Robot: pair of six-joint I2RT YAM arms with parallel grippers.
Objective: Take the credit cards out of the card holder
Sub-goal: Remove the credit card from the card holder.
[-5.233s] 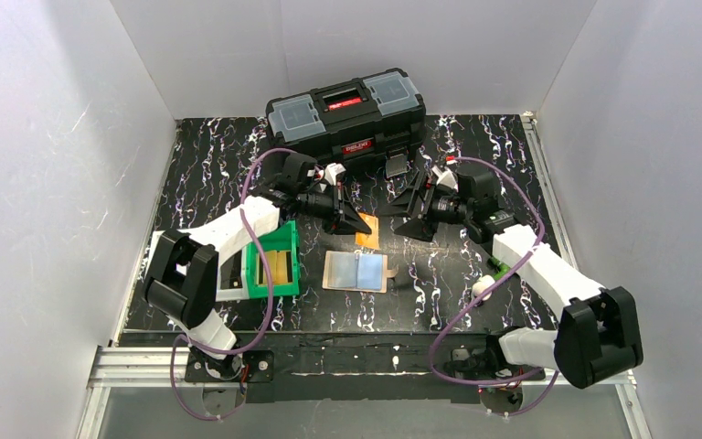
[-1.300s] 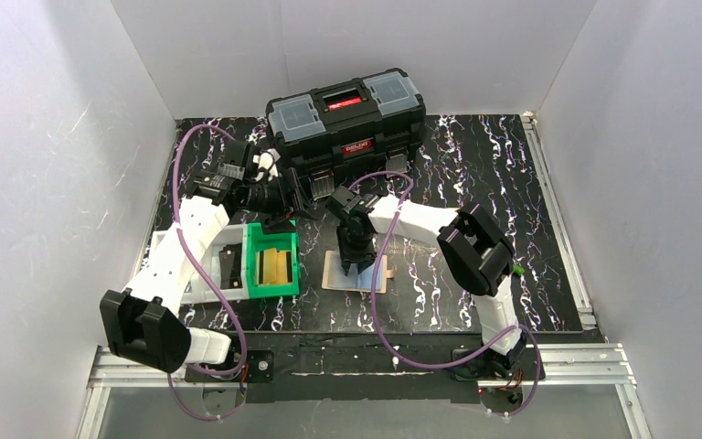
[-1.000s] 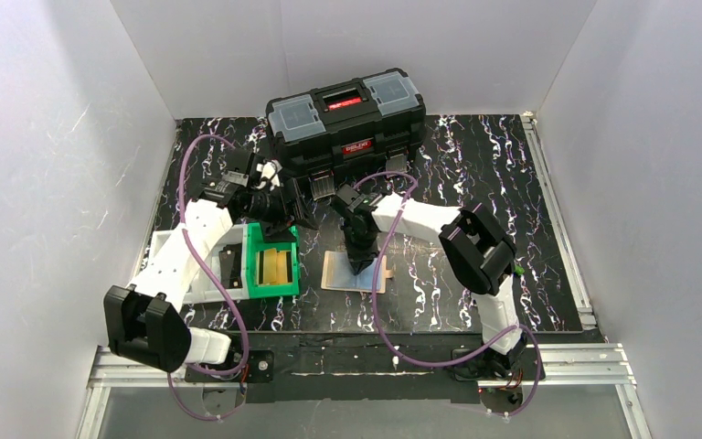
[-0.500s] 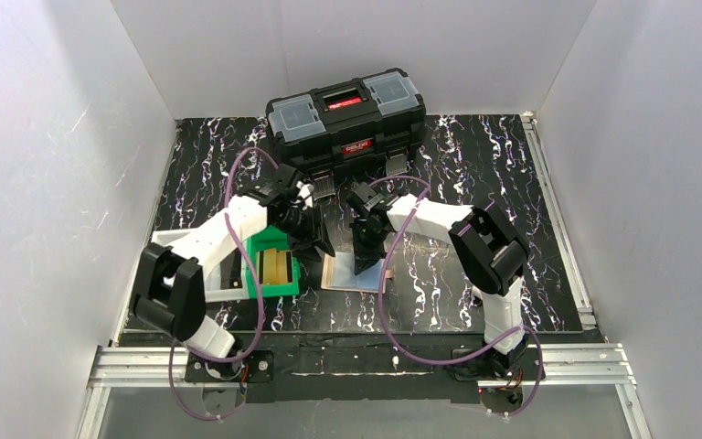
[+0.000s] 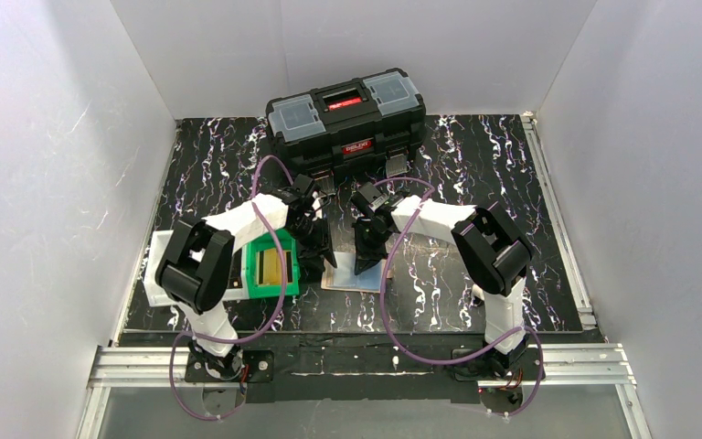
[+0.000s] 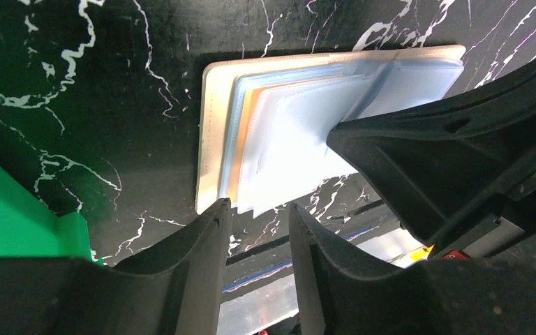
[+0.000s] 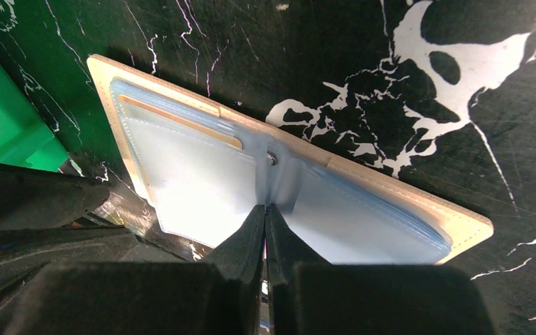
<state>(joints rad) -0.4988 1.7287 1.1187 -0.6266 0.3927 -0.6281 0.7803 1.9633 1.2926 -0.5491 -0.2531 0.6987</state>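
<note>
The tan card holder lies open on the black marbled table, with light blue sleeves fanned inside its pale rim. An orange-tan credit card shows as a thin edge tucked under the left sleeves. I cannot tell a light blue card from the sleeves. My right gripper is shut, tips pressed down on the holder's centre fold. My left gripper is open with a narrow gap, its tips at the near corner of the left-hand sleeves, nothing between them. From above, both grippers cover only the back part of the holder.
A black toolbox stands at the back of the table. A green bin holding yellow-tan slabs sits just left of the holder, touching a white tray. White walls close in three sides.
My left arm swung from above the green bin down to the holder's left side, and its jaws narrowed. My right gripper stayed pressed on the holder's middle.
</note>
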